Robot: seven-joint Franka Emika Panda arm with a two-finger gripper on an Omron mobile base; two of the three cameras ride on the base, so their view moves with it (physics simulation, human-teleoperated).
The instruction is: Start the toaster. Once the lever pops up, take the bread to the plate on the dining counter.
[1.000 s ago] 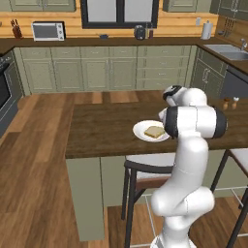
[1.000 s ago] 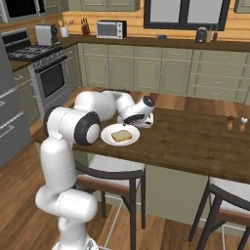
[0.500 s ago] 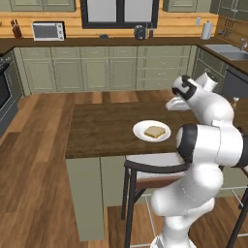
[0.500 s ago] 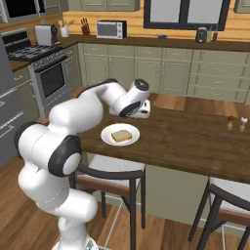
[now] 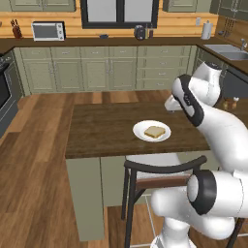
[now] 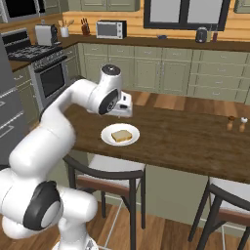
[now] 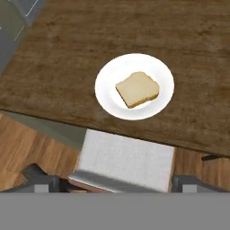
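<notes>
The rectangular dark brown wood-grain bench on its pale sage-green base is being seen across the middle of the left base view, and the round plain white shallow plate is lying near its front edge, above a dark-framed stool with a pale seat. The flat, roughly square slice of light tan toast is resting flat inside the plate, just right of centre in the hand view. It is being judged light, stiff but brittle and crumbly; its opposite crust edges would best be pinched gently. The claw is being held above and in front of the plate, spread fully wide, released, grasping and touching nothing.
</notes>
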